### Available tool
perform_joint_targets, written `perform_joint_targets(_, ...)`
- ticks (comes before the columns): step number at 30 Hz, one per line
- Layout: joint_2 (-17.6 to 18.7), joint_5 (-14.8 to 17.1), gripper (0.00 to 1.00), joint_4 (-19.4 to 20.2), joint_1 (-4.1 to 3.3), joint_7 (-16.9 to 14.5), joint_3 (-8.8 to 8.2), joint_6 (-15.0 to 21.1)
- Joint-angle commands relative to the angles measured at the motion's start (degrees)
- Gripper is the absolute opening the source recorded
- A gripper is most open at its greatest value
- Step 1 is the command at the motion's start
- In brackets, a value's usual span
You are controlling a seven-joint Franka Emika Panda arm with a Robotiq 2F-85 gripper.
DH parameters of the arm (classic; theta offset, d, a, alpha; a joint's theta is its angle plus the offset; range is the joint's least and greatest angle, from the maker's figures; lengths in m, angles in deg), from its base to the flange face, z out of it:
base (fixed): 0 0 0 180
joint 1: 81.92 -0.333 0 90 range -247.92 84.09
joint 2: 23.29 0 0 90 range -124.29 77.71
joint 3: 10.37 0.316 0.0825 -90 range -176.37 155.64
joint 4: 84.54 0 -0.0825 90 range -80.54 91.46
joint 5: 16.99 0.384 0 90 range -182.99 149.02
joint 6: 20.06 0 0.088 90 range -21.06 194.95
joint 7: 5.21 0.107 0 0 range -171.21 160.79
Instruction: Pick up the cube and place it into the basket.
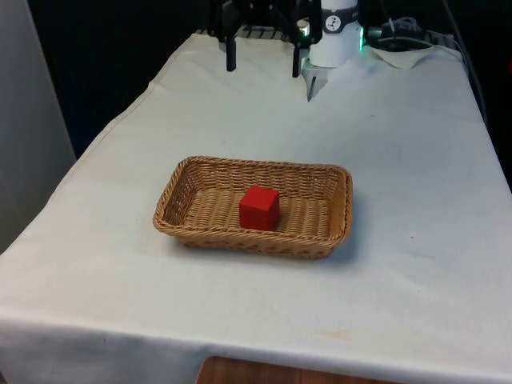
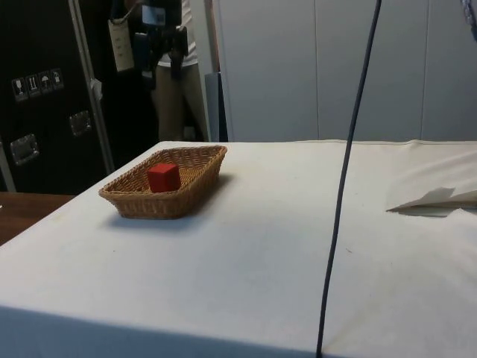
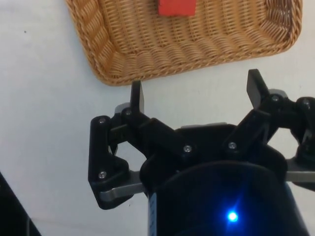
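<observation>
Cube in the basket, jaws spread and empty

The basket [image 1: 336,210] sits mid-counter [image 1: 416,304] on the white cloth, the red cube [image 1: 260,207] resting inside it (near the middle). Beyond its far rim, well apart, the gripper [image 1: 263,59] hangs with jaws wide open, holding nothing.

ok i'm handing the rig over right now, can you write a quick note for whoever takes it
Gripper: open, holding nothing, raised above the cloth near the table's far end, apart from the basket.
Red cube: sits inside the wicker basket, on its floor, roughly in the middle.
Basket: on the white cloth around the table's centre.
Done: cube is in the basket and released.
Left: nothing for the placing itself, judging by how things lie.
</observation>
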Motion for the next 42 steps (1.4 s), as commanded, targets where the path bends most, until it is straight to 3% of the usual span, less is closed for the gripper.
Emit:
perform_joint_targets(1,-0.9,-0.4,1.0,0.9,-0.23,-0.1,-0.06,0.6)
perform_joint_targets(42,-13.5,-0.3,1.0,13.7,-1.15,-5.2,0.4,2.4)
